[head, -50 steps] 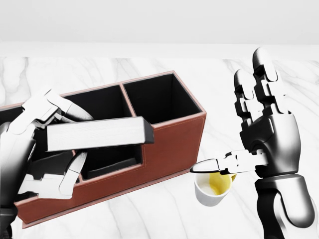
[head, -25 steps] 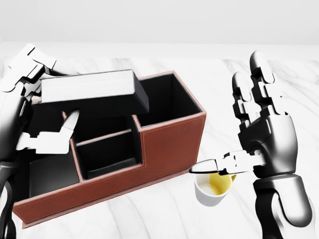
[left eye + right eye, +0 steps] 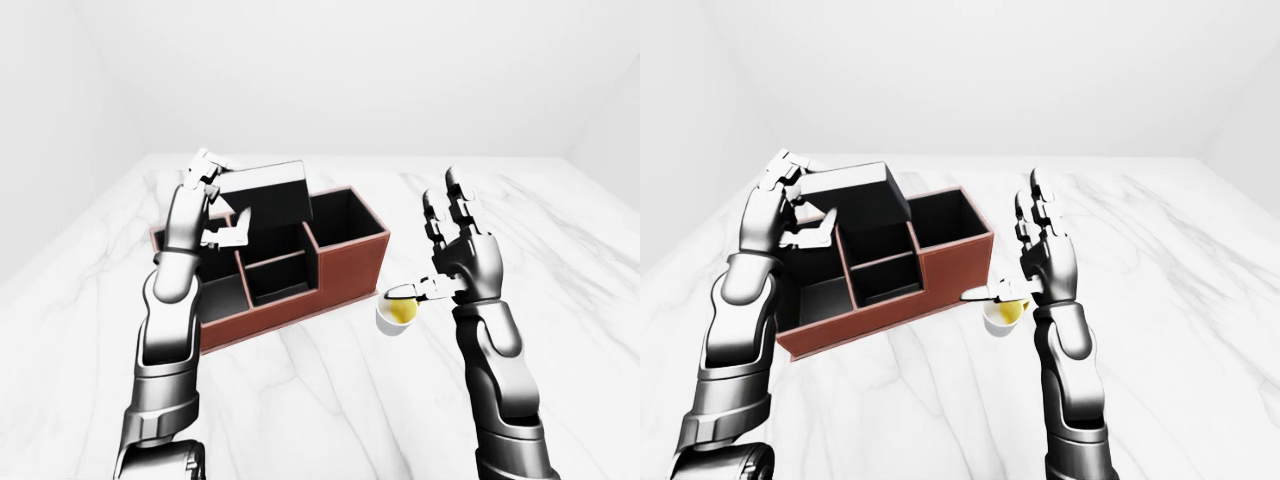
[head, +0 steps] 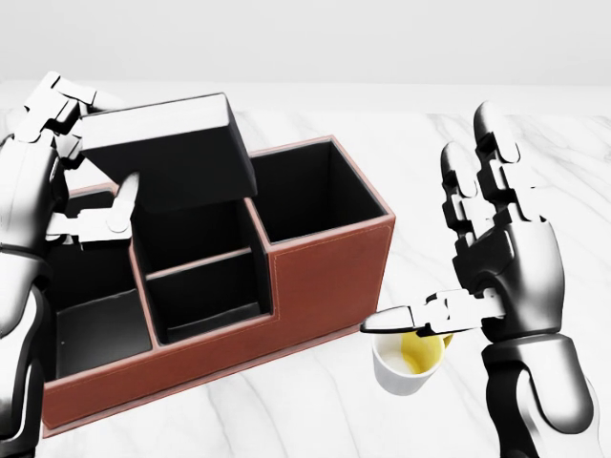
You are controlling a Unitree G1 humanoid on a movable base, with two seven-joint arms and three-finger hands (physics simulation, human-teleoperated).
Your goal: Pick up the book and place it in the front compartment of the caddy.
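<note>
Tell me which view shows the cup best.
The head view: the white cup appears largest there, its yellow inside visible under the open right hand's thumb. The left-eye and right-eye views show the same cup much smaller, standing on the marble table beside the caddy.

Left hand (image 3: 790,205) grips the book (image 3: 855,198) over the caddy (image 3: 940,270); right hand (image 3: 1045,255) spread, cup (image 3: 1002,315) at its seven o'clock.
</note>
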